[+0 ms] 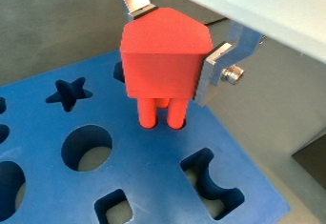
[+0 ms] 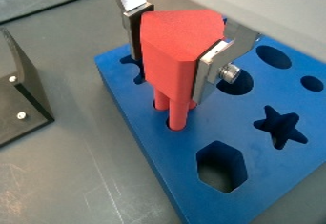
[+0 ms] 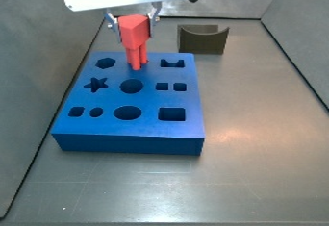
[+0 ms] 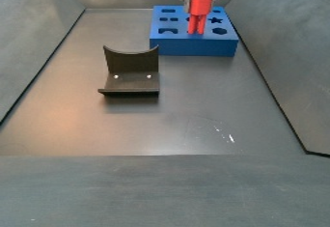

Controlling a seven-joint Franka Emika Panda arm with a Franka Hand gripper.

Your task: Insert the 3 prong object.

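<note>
My gripper [image 1: 176, 45] is shut on the 3 prong object [image 1: 163, 64], a bright red peg with a blocky body and thin prongs pointing down. It also shows in a wrist view [image 2: 173, 61]. The silver fingers [image 2: 214, 61] clamp its two sides. The peg stands upright over the big blue block [image 1: 140, 175] with shaped holes, near one edge of it. The prong tips reach the block's top face [image 2: 173, 123]; how deep they sit I cannot tell. In both side views the red peg [image 3: 134, 42] [image 4: 198, 11] stands on the blue block [image 3: 129, 110] [image 4: 194, 33] under the gripper [image 3: 134, 20].
The dark olive curved block [image 3: 203, 38] [image 4: 129, 71] rests on the floor apart from the blue block. A dark fixture [image 2: 19, 90] stands beside the blue block. Grey walls enclose the floor [image 4: 168, 144]. Star [image 2: 280, 126], hexagon [image 2: 220, 166] and round [image 1: 87, 150] holes lie nearby.
</note>
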